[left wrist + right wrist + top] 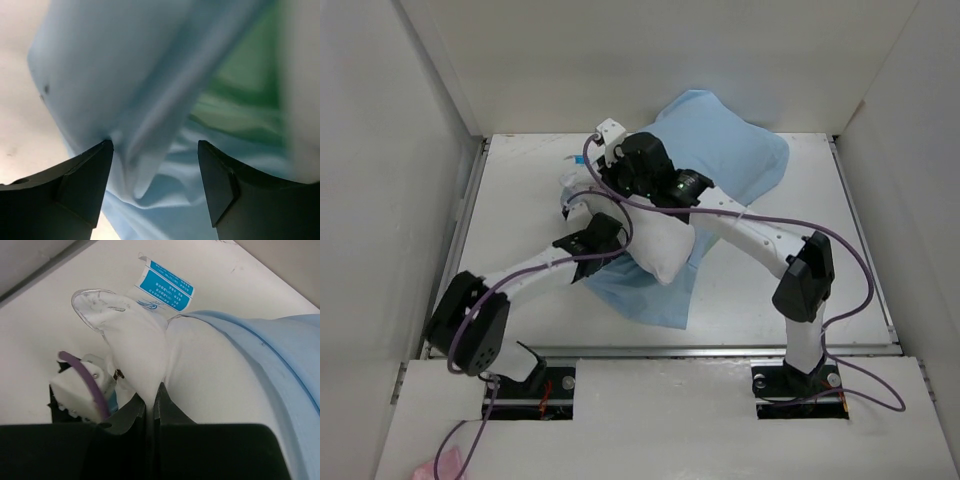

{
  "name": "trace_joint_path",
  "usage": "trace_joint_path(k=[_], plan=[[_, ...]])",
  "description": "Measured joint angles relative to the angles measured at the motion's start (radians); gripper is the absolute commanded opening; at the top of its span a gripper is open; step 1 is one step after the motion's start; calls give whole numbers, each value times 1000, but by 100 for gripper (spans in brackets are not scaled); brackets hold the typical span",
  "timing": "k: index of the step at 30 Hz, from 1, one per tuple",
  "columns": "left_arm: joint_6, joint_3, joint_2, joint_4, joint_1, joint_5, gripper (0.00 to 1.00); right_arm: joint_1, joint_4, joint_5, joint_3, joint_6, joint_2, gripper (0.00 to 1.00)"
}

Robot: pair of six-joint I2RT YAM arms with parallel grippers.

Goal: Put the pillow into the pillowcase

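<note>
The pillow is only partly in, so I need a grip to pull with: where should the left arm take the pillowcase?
Likely the raised fold of the pillowcase that sits between the open left fingers: it is bunched thin enough to pinch. Close straight on from the left; the right gripper holds the pillow corner.

Limp blue pillowcase (145, 95) between spread left fingers (75, 192)
</note>
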Motion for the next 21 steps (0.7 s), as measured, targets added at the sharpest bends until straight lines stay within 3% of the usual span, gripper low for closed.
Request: trace_joint_path(k=[3,4,5,6,7,8,14,21], plan=[[-58,101,140,-105,-8,-92,57,-27,-15,-43,27,32,0,0],[-88,132,181,-141,-10,-119,49,-32,-18,-51,31,37,0,0],[-126,174,227,-198,-13,-147,40,-35,-24,-58,33,41,0,0],[-166,222,270,-259,-16,-177,16,-37,-34,-63,33,44,0,0],[-208,263,307,-306,-16,-203,5,-38,-47,-62,33,44,0,0],[-244,296,335,-351,-16,-225,0,-40,-59,-58,33,44,0,0],[-341,326,294,-499,-24,-281,0,-44,-79,-40,26,39,0,0],[-246,234,-30,-390,140,-197,0,-30,21,-80,-217,-29,-72,0]])
